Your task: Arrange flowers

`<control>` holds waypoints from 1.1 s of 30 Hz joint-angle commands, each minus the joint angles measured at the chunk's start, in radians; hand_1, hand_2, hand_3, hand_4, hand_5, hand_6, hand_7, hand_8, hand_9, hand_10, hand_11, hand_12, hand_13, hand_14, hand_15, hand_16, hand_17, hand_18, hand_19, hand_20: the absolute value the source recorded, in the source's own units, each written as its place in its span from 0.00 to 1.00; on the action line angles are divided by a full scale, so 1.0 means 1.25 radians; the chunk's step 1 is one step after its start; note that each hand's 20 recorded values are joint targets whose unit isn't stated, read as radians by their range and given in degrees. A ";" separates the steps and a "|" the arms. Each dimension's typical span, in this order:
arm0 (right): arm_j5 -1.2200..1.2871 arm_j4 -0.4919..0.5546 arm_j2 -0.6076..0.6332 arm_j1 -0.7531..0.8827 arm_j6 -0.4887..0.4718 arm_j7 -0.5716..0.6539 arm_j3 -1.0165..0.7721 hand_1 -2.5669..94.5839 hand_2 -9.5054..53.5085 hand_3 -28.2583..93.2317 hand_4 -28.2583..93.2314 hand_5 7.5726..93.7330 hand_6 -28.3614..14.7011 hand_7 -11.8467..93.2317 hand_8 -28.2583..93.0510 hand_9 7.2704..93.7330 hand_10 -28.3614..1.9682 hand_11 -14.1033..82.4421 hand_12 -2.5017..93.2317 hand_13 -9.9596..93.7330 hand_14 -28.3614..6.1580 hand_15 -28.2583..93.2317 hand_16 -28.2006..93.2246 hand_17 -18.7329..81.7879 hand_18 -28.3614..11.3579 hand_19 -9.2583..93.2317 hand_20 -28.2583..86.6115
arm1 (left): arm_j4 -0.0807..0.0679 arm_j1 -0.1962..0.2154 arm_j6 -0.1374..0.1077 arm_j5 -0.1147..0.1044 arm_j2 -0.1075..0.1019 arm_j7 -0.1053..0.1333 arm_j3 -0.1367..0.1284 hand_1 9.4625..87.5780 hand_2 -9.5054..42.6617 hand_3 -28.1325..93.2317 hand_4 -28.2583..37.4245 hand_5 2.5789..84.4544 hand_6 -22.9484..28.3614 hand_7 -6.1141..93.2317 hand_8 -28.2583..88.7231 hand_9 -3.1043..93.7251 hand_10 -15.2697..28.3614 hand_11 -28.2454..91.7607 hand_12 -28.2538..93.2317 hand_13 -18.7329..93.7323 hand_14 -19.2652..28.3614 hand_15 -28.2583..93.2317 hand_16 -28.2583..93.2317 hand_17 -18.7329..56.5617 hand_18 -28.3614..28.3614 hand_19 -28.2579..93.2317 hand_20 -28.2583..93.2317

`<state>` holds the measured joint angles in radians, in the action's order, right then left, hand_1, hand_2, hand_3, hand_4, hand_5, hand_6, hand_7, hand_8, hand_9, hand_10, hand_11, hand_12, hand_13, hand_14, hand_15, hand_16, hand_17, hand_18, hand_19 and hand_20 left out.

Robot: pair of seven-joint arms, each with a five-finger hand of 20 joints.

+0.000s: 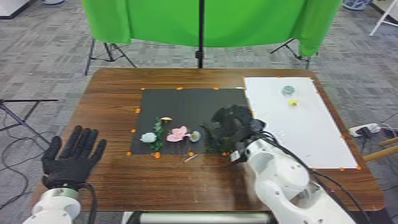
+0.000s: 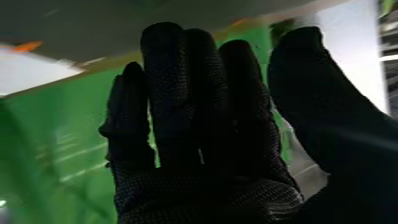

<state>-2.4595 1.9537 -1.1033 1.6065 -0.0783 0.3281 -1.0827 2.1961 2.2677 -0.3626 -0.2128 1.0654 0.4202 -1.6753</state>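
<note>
On the near part of the bench [image 1: 160, 185], a thin pale piece [image 1: 190, 157] lies just beside the dark mat [image 1: 178, 102]. On the mat, in its nearer half, there are a pale blue flower [image 1: 148, 137], a pink flower [image 1: 179, 133] and a small greyish round piece [image 1: 195, 135], which I cannot name surely. Green stems [image 1: 158, 136] run beside the pale blue flower, and an orange bloom [image 1: 166, 119] is a little farther. Farther away, on the white sheet [image 1: 311, 135], there are a yellow piece [image 1: 293, 102] and, beyond it, a pale green piece [image 1: 288, 90]; they are apart from the group.

In my judgement the task is in a rather early or middle state. Some flowers are together on the mat, but they look laid flat, side by side, so the real arranging seems to be left. I cannot tell if the two pieces on the sheet must join them.

The left robot hand [image 1: 67, 162] is the nearer one, open at the bench's left side, with straight fingers, and it holds nothing. The right robot hand [image 1: 234, 121] is over the right part of the mat. In the right wrist view it is open too, its fingers straight and its thumb apart. Some green leaves [image 1: 211, 145] are close to it; if it touches them, I cannot tell.
</note>
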 commanded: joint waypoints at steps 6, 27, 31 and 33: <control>0.015 -0.126 0.095 -0.055 0.060 0.157 -0.234 0.43 0.00 0.93 0.00 0.53 0.58 0.24 0.13 0.46 0.41 0.25 0.18 0.49 0.40 0.55 0.36 0.39 0.21 0.80 0.55 | 0.003 0.019 -0.002 -0.008 0.009 0.009 -0.003 0.22 0.49 0.85 0.00 0.54 0.61 0.20 0.15 0.45 0.66 0.43 0.32 0.47 0.67 0.50 0.19 0.19 0.73 0.54 0.36; 0.033 -0.330 0.073 -0.183 -0.113 0.114 -0.181 0.53 0.00 0.90 0.00 0.48 0.74 0.26 0.12 0.43 0.68 0.21 0.14 0.51 0.52 0.43 0.39 0.36 0.26 0.74 0.49 | -0.014 0.010 0.053 0.018 0.007 -0.007 0.015 0.22 0.50 0.85 0.00 0.54 0.61 0.20 0.15 0.45 0.66 0.43 0.32 0.47 0.67 0.50 0.19 0.19 0.73 0.54 0.36; -0.002 -0.351 0.068 -0.172 -0.101 0.099 -0.177 0.54 0.00 0.90 0.00 0.51 0.77 0.27 0.11 0.45 0.71 0.21 0.14 0.53 0.54 0.42 0.40 0.36 0.26 0.74 0.49 | -0.014 0.016 0.055 0.013 0.008 -0.010 0.013 0.22 0.51 0.85 0.00 0.54 0.61 0.20 0.15 0.45 0.66 0.43 0.32 0.47 0.67 0.49 0.19 0.19 0.73 0.54 0.36; -0.017 -0.368 0.065 -0.172 -0.084 0.103 -0.172 0.54 0.00 0.89 0.00 0.59 0.78 0.26 0.11 0.51 0.72 0.22 0.14 0.54 0.55 0.41 0.40 0.37 0.27 0.73 0.49 | -0.018 0.017 0.065 0.022 0.007 -0.013 0.013 0.22 0.51 0.85 0.00 0.54 0.61 0.20 0.15 0.45 0.66 0.43 0.32 0.47 0.67 0.49 0.19 0.19 0.73 0.54 0.36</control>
<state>-2.4123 1.5425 -1.0127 1.3787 -0.2405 0.4705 -1.3119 2.1841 2.2707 -0.3025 -0.2012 1.0678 0.4212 -1.6631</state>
